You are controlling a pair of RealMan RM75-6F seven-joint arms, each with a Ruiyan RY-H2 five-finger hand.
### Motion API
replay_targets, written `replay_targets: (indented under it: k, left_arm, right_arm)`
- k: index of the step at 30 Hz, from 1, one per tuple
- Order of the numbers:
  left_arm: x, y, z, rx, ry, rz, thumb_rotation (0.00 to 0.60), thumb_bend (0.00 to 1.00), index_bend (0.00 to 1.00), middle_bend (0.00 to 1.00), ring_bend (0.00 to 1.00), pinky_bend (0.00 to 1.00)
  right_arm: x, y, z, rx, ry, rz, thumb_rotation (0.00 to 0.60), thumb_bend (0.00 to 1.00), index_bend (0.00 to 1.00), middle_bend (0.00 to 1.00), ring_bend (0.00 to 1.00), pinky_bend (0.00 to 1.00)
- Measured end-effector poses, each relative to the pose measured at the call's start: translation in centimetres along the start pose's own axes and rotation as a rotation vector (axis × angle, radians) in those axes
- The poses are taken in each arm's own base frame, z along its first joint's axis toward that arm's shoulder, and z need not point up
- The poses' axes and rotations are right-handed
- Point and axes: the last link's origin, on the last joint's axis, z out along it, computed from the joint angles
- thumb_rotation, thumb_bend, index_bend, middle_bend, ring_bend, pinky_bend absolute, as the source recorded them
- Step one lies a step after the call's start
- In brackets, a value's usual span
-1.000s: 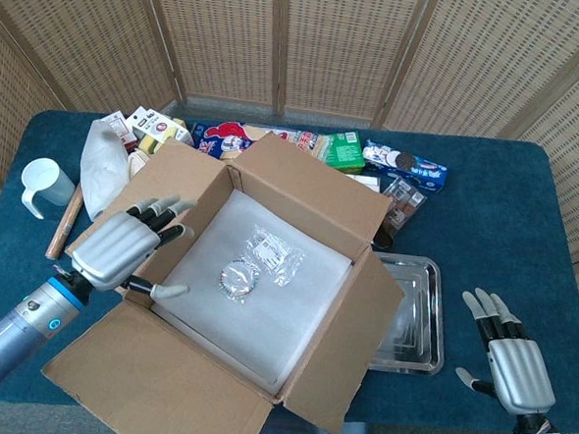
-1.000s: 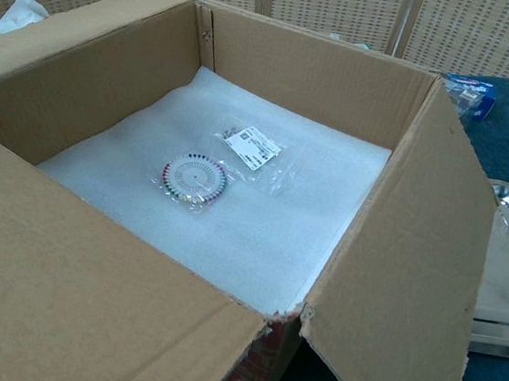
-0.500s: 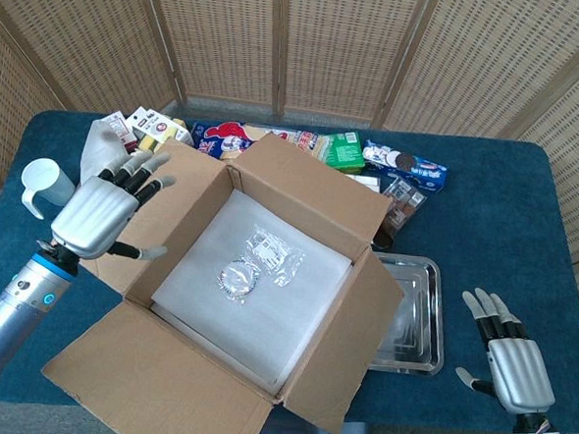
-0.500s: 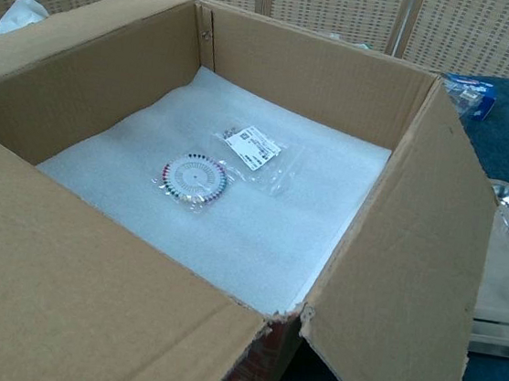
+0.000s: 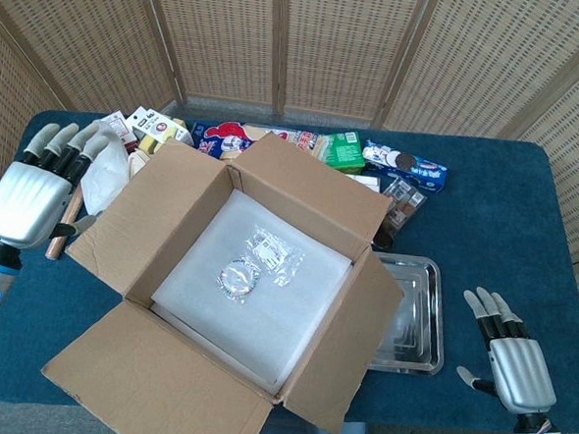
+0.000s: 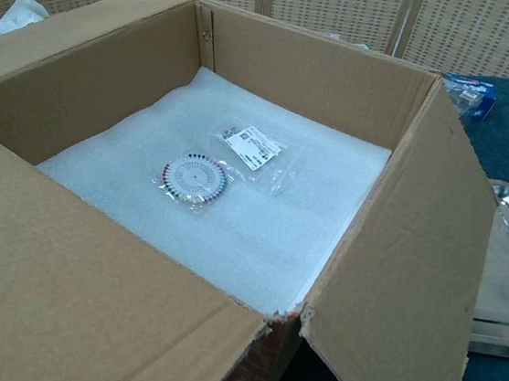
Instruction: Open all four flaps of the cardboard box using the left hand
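Four flaps of the cardboard box (image 5: 256, 274) look folded outward already, so my read is the task is basically done or needs only a last check

left hand (image 5: 34, 190) at far left edge of the table (image 5: 506, 211), raised, fingers spread wide, holding nothing; clear of the box, not touching the left flap (image 5: 153, 204). white cup and a wooden stick lie behind/under it, partly hidden

box sits mid-table, just right of the left hand, rotated so its corners point near/far and left/right; footprint looks close to square, no clear long axis from these views. left flap lies nearest the left hand, splayed out toward it; near flap (image 5: 152, 376) lies flat toward the robot; far flap (image 5: 316, 179) is folded outward and down behind the box; right flap (image 5: 355, 349) slopes down beside the metal tray (image 5: 431, 314)

inside: white foam sheet (image 6: 234, 207), pin wheel (image 6: 193, 177) and small plastic bag (image 6: 252, 147) on it

the far flap lies right and far from the left hand, across the open box; left hand is much nearer the box than the other

snack packets (image 5: 275, 137) in a row behind the box

right hand (image 5: 516, 364) near right corner, fingers apart, empty, well apart from the box
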Motion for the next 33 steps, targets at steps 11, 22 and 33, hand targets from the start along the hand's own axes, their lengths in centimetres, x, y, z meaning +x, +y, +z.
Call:
replay_targets:
  k: [11, 22, 33]
  left_arm:
    - [-2.6, -6.4, -7.2, 0.18, -0.023, -0.052, 0.6, 0.0, 0.0, 0.0, 0.0, 0.02]
    - [-6.8, -7.5, -15.9, 0.316, -0.037, -0.155, 0.6, 0.0, 0.0, 0.0, 0.0, 0.0]
    - [-8.9, -5.7, -18.5, 0.342, -0.04, -0.182, 0.6, 0.0, 0.0, 0.0, 0.0, 0.0]
  right_arm:
    - [0.2, 0.3, 0.2, 0.003, 0.025, -0.026, 0.6, 0.0, 0.0, 0.0, 0.0, 0.21]
    - [0.8, 0.6, 0.3, -0.006, 0.066, -0.029, 0.6, 0.0, 0.0, 0.0, 0.0, 0.19]
    - [1.2, 1.3, 0.5, -0.033, 0.072, -0.009, 0.6, 0.0, 0.0, 0.0, 0.0, 0.19]
